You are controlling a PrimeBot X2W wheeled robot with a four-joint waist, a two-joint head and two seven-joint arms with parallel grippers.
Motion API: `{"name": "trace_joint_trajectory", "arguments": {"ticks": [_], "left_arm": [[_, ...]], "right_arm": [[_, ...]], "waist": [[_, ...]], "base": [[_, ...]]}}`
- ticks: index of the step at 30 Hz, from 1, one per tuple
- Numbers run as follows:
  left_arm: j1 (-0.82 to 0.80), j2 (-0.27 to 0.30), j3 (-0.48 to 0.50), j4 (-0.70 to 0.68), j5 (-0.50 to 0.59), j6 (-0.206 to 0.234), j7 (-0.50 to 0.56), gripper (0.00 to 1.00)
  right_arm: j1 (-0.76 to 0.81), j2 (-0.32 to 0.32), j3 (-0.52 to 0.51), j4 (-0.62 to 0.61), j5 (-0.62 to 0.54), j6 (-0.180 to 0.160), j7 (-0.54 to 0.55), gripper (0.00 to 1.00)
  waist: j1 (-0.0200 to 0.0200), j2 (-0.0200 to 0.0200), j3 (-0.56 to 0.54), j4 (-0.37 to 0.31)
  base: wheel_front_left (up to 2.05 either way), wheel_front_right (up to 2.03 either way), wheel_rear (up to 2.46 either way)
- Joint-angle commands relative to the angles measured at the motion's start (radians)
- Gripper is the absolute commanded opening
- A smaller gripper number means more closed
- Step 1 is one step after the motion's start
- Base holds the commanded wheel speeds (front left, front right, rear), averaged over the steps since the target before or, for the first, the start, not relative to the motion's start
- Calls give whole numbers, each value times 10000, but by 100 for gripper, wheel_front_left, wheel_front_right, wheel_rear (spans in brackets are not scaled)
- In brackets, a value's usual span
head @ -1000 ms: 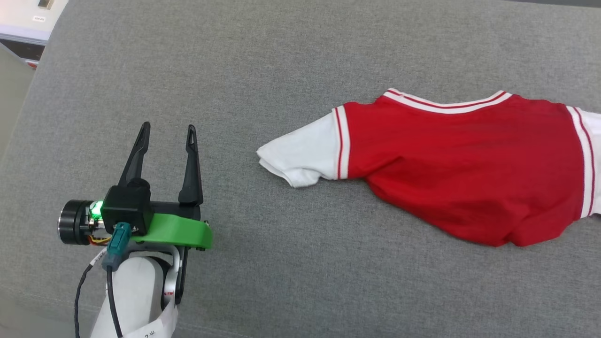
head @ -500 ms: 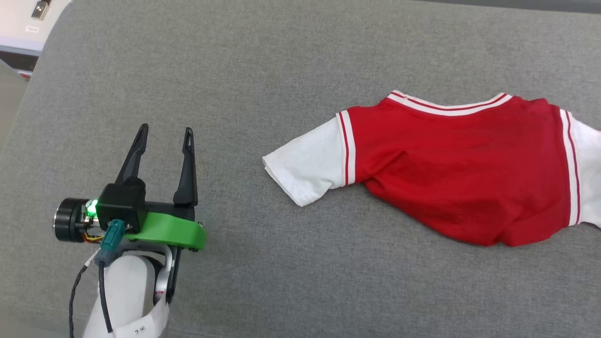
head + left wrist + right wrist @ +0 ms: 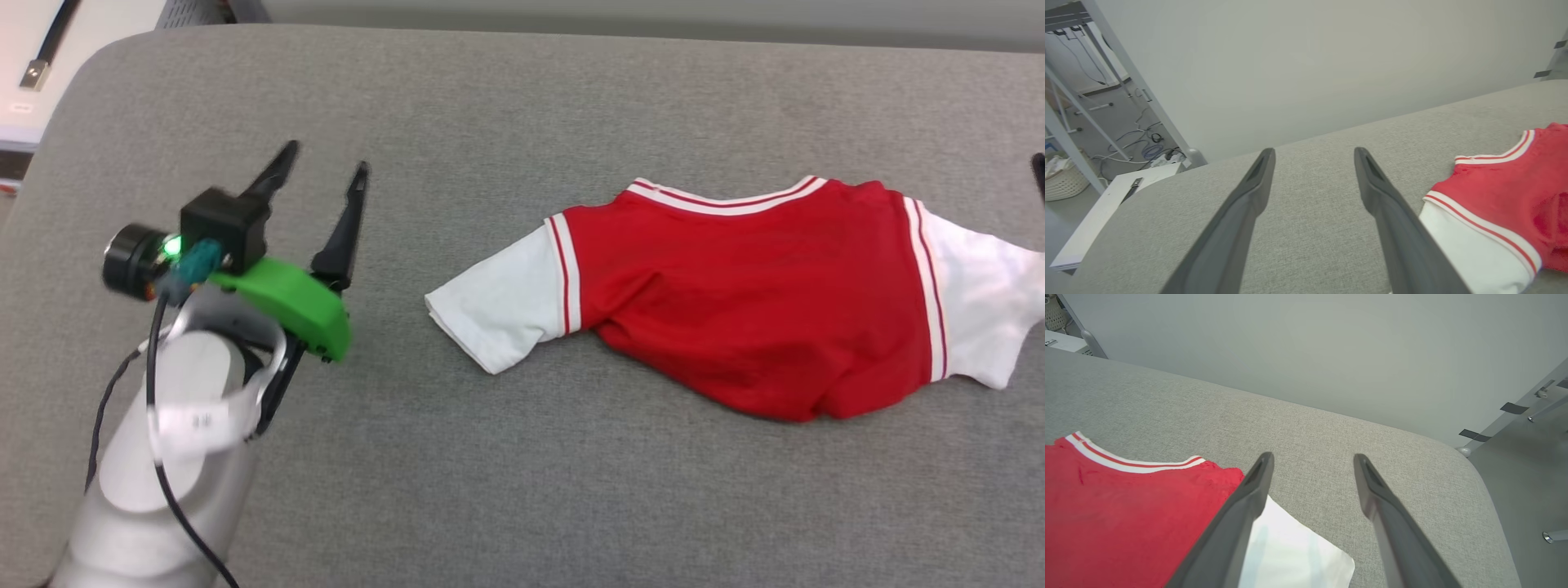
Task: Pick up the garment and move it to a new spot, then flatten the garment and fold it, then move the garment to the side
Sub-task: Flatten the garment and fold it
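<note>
The left gripper (image 3: 322, 163) has its fingers spread wide and empty above the grey table (image 3: 522, 490), near one white sleeve of the garment (image 3: 751, 302). The right gripper (image 3: 1313, 455) has its fingers equally spread, holding nothing, over the other sleeve. The red garment lies rumpled between them.

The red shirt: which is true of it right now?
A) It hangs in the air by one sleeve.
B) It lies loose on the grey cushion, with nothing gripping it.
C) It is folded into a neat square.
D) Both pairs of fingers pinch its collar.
B: the red shirt lies rumpled on the grey cushion, with the left fingers spread open beside one white sleeve and the right fingers spread open over the other.
</note>
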Motion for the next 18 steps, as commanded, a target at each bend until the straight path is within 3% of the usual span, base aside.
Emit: {"name": "trace_joint_trajectory", "arguments": {"ticks": [1, 10, 14, 18], "left_arm": [[-416, 294, -505, 48, -622, -27, 610, 100], [-2372, 2069, -3475, -209, -4890, -31, 5694, 100], [-2902, 2413, -4521, -196, -5693, -31, 7242, 100], [-3257, 2578, -5469, 53, -6020, -31, 8011, 100]], "right_arm": [[260, 138, -109, -286, -135, -6, -55, 100], [1274, 699, -787, -2063, -784, -6, 558, 100], [1529, 873, -1013, -2507, -927, -6, 832, 100], [1611, 1041, -1105, -2825, -1055, -6, 1012, 100]], "waist": [[0, -1, -78, -196], [0, -1, -40, -664], [0, -1, 54, -855], [0, -1, 223, -1057]], "base": [[0, 0, 0], [0, 0, 0], [0, 0, 0], [0, 0, 0]]}}
